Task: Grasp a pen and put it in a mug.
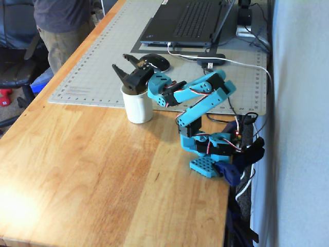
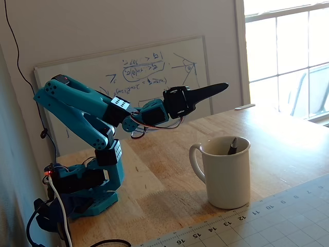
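My gripper (image 1: 121, 62) hangs just above the mug (image 1: 138, 105) with its two black fingers (image 1: 119, 71) spread wide apart and nothing between them. In the other fixed view, the side-on one, the gripper (image 2: 218, 88) points out over the mug (image 2: 226, 172) and sits clear of its rim, no contact.

The pen (image 2: 233, 146) is inside the mug. Only its top end shows, leaning against the inner wall just below the rim on the side away from the handle. From the high fixed view I can't really make the pen out, since my fingers cover the mug's opening.

The mug is plain cream, no logo or print, and it stands upright on the wooden table (image 1: 82, 170) right at the edge of a gray cutting mat (image 1: 97, 62). The mat has a ruler scale along its border, and in the side view I can read 11 through 16 on it (image 2: 288, 216).

Behind my arm a whiteboard (image 2: 123, 77) leans against the wall with blue marker scribbles, some formula and a little diagram, too sloppy to read properly. Further back on the mat sit a black mouse (image 1: 157, 62) and a dark laptop (image 1: 187, 23). A person (image 1: 61, 25) stands at the far corner of the table.
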Controlling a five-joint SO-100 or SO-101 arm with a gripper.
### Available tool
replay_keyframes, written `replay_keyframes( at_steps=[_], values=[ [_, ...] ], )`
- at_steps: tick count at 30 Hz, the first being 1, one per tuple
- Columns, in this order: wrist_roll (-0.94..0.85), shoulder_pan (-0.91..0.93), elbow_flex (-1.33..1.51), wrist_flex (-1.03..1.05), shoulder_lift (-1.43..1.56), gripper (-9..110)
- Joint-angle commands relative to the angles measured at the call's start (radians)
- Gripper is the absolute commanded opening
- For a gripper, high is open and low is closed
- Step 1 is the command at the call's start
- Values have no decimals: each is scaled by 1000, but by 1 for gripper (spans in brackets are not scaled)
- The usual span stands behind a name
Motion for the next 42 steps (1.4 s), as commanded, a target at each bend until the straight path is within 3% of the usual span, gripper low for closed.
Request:
replay_keyframes(
  at_steps=[1,8,14,34,42],
  values=[
    [-247,-104,-101,95,48,19],
    [-781,-221,-166,416,153,12],
    [-1006,-322,-183,664,272,1],
    [-1046,-472,-173,1583,598,1],
    [-1049,-472,9,1687,753,1]
  ],
)
